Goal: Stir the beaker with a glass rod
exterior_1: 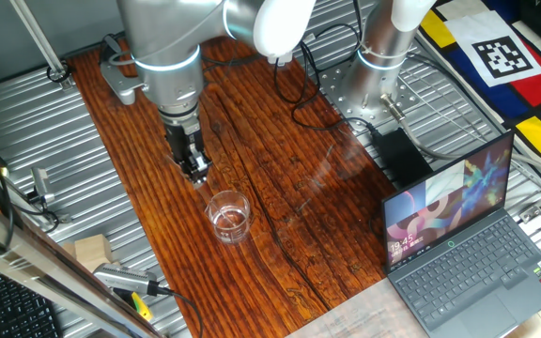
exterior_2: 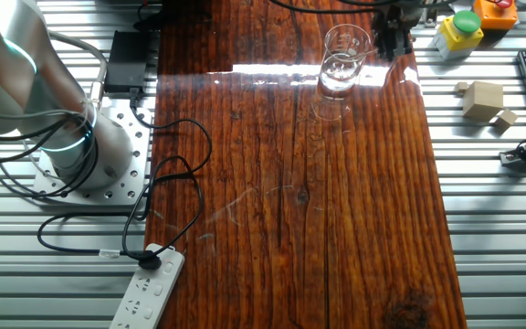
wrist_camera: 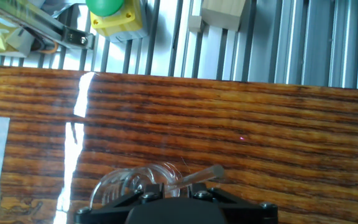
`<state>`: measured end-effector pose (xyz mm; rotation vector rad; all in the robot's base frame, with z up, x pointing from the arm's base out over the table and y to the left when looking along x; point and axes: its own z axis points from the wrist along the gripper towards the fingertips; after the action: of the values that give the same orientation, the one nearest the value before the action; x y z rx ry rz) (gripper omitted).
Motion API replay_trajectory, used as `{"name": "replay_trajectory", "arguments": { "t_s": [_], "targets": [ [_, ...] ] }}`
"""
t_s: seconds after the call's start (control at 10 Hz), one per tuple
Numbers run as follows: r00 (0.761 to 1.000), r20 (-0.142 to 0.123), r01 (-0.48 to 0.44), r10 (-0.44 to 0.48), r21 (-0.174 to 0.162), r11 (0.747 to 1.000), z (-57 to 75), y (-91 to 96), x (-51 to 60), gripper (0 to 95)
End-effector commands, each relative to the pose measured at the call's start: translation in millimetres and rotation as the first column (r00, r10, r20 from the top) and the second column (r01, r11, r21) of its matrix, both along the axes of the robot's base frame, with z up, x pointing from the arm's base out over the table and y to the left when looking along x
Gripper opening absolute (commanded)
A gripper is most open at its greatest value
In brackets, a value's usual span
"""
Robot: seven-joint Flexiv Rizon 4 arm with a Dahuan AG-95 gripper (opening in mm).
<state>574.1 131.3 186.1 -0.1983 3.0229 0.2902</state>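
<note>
1. I see a reddish-brown wooden board (exterior_1: pixel 280 188) with dark grain lines.
2. The beaker (exterior_1: pixel 228 216) is clear glass; the glass rod (wrist_camera: pixel 199 176) is transparent too.
3. My gripper (exterior_1: pixel 195 169) is black, on a silver-grey arm (exterior_1: pixel 162 47).
4. The laptop (exterior_1: pixel 468 253) screen shows pink, blue and orange swirls.
5. A green button (wrist_camera: pixel 107 6) sits on a yellow box (wrist_camera: pixel 120 26).
6. The power strip (exterior_2: pixel 149 291) is white.

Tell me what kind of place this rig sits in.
Likely a robotics lab bench: a slatted metal table topped with a wood board, an open laptop, a fiducial marker, and an emergency-stop button.
</note>
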Motion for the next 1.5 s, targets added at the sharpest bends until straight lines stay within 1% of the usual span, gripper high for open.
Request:
{"name": "replay_trajectory", "arguments": {
  "t_s": [0.1, 0.4, 0.5, 0.8, 1.5],
  "targets": [
    [1.0, -0.001, 0.004, -0.004, -0.001, 1.0, 0.2, -0.4, -0.4, 19.0],
    [1.0, -0.002, 0.007, -0.007, -0.002, 1.0, 0.4, -0.2, -0.1, 19.0],
    [1.0, -0.003, 0.009, -0.009, -0.002, 1.0, 0.7, 0.0, 0.1, 0.0],
    [1.0, -0.006, 0.018, -0.018, 0.004, 1.0, 1.8, 0.7, 0.9, 0.0],
    [1.0, -0.009, 0.027, -0.027, 0.002, 1.0, 3.0, 1.8, 2.1, 0.0]
  ]
}}
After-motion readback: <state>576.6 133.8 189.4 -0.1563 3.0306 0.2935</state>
